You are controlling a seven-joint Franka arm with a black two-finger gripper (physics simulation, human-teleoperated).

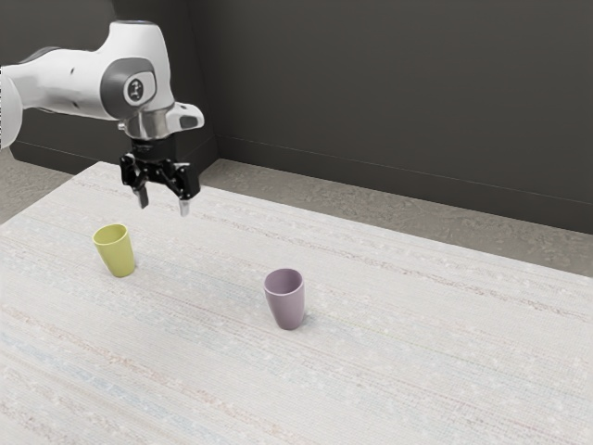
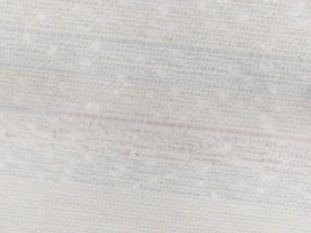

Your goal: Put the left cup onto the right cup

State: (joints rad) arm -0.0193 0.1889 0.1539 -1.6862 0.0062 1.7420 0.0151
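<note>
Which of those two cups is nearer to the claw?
The yellow-green cup, at the exterior view's left, close to the open claw. The purple cup stands farther off, toward the exterior view's right.

Pale woven table surface (image 2: 155, 184) crossed by a faint reddish line (image 2: 160, 122).

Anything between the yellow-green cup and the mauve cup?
No. In the exterior view, the pale tabletop between the yellow-green cup and the mauve cup is bare.
</note>
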